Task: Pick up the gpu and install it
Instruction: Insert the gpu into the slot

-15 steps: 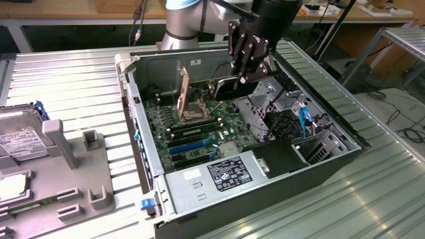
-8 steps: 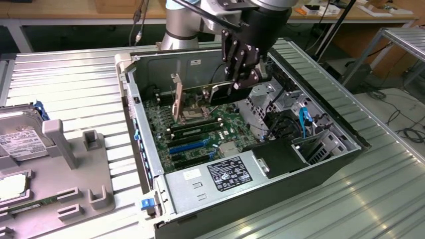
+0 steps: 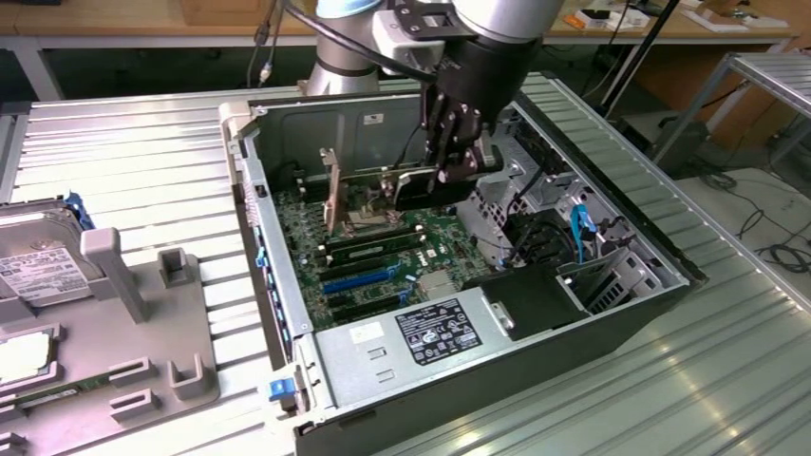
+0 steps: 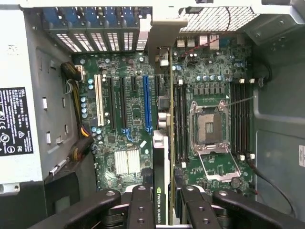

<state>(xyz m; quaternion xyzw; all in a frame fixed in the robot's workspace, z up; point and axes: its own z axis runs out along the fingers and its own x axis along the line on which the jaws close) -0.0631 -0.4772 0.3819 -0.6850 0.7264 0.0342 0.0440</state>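
My gripper [image 3: 446,171] reaches down into the open computer case [image 3: 260,237] and is shut on the gpu [image 3: 333,195]. The card stands on edge over the motherboard [image 3: 424,252], its metal bracket toward the case's rear wall. In the wrist view the gpu [image 4: 164,143] runs edge-on away from the gripper [image 4: 164,207], and one finger [image 4: 140,205] presses on each side of it. The card lies between the blue expansion slot [image 4: 147,102] and the memory slots [image 4: 180,124]. Whether it sits in a slot I cannot tell.
Near the card are the bare CPU socket [image 4: 209,124] and the power supply [image 3: 412,332] with its cables [image 4: 78,143]. At the exterior view's left, a grey fixture [image 3: 140,313] holds a hard drive [image 3: 38,261] and a green memory stick [image 3: 51,391].
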